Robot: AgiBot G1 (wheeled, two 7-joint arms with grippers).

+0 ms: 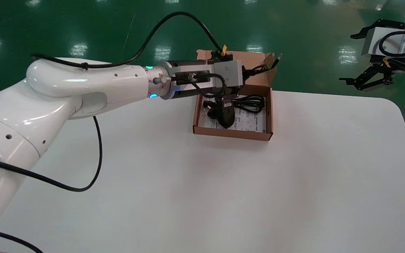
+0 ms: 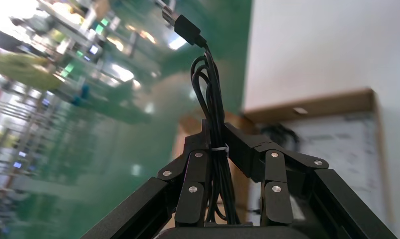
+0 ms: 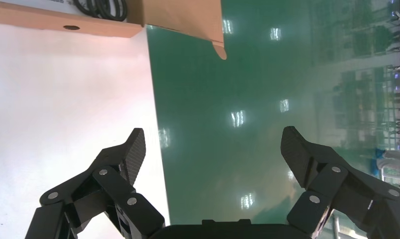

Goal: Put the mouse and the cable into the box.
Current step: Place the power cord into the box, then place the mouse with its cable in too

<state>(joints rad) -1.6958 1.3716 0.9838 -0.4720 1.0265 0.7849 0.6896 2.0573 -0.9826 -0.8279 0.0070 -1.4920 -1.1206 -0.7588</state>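
Left pincer (image 2: 218,137) clenched on bundled black USB cable (image 2: 211,94) above open brown cardboard box (image 1: 232,134), black mouse (image 1: 226,116) inside. Released near rear flap (image 1: 253,58), cable could fall outside. Right pincer (image 3: 213,147) spread, parked aside.

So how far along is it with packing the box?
The mouse already lies in the box, beside a black coil. The left tool is clamped on the bundled cable, held above the box's far side; lowering and releasing it is left. The right tool hangs open beyond the table.
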